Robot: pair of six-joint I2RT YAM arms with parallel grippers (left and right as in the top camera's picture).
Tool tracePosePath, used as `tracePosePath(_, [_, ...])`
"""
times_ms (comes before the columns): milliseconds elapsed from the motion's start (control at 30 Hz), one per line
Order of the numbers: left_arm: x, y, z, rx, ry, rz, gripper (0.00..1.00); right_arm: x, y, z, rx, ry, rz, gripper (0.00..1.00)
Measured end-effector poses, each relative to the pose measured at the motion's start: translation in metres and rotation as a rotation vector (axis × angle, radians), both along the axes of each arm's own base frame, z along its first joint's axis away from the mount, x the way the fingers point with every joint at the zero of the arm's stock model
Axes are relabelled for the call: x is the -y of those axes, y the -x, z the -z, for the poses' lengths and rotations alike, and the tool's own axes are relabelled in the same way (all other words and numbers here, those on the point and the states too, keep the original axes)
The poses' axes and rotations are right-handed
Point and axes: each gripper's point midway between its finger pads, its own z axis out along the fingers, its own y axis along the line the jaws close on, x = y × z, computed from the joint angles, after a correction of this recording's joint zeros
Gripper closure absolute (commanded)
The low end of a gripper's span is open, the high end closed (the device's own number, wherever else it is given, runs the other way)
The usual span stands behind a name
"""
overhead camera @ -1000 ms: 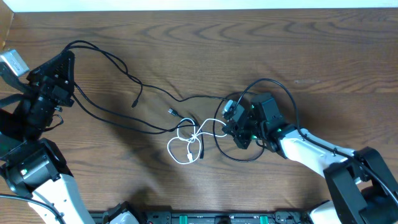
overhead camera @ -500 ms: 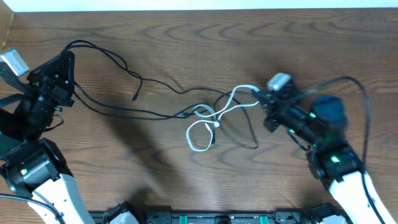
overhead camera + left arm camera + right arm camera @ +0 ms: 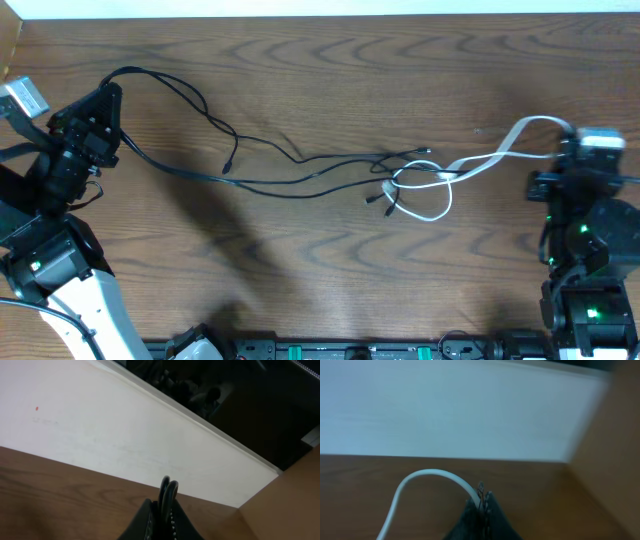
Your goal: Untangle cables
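- The left gripper sits near the tabletop's left edge, toward the far-left corner. The right gripper is close to the right edge.
- Why so far apart: my reading is that each arm draws its own cord outward, so the crossing strands slide free.
- The black cables (at least 2 strands) run from the left gripper in a loop toward the far edge, then low along the middle of the table.
- The white cable arcs off the right gripper back toward centre. It ends in a loose loop.
- The knot lies right of centre. White loop and black plug ends cross there, not yet separated.
- Left gripper: clenched, fingers almost together with a sliver of a gap. The black cables reach its tip in the overhead view, so I judge it grasps them.
- Right gripper: clenched on the white cable, which curves away from the fingertips.
- Neither gripper touches the wood, as far as I can tell.
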Motion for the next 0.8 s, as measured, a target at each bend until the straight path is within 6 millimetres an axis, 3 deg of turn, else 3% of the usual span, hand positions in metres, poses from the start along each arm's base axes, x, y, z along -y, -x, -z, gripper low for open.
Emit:
tracePosePath(133, [-0.002,-0.001,0.001,0.013,-0.039,-0.006,0.92,0.061,0.02,-0.001,-0.001,0.015,0.276,0.99])
tracePosePath(267, [-0.015,0.001,0.002,0.016,-0.058,-0.053,0.92,0.098,0.039,-0.001,-0.003,0.02,0.436,0.99])
tracePosePath(400, [-0.033,0.002,0.005,-0.002,-0.056,-0.13,0.92,0.119,0.05,0.002,-0.017,0.02,0.526,0.99])
tracePosePath(600, [-0.057,0.0,0.023,-0.072,-0.078,-0.269,0.92,0.153,0.054,0.023,-0.074,-0.016,0.635,0.99])
tracePosePath(800, [-0.115,0.009,0.055,-0.223,-0.089,-0.606,0.92,0.171,0.039,0.052,-0.135,-0.083,0.618,0.99])
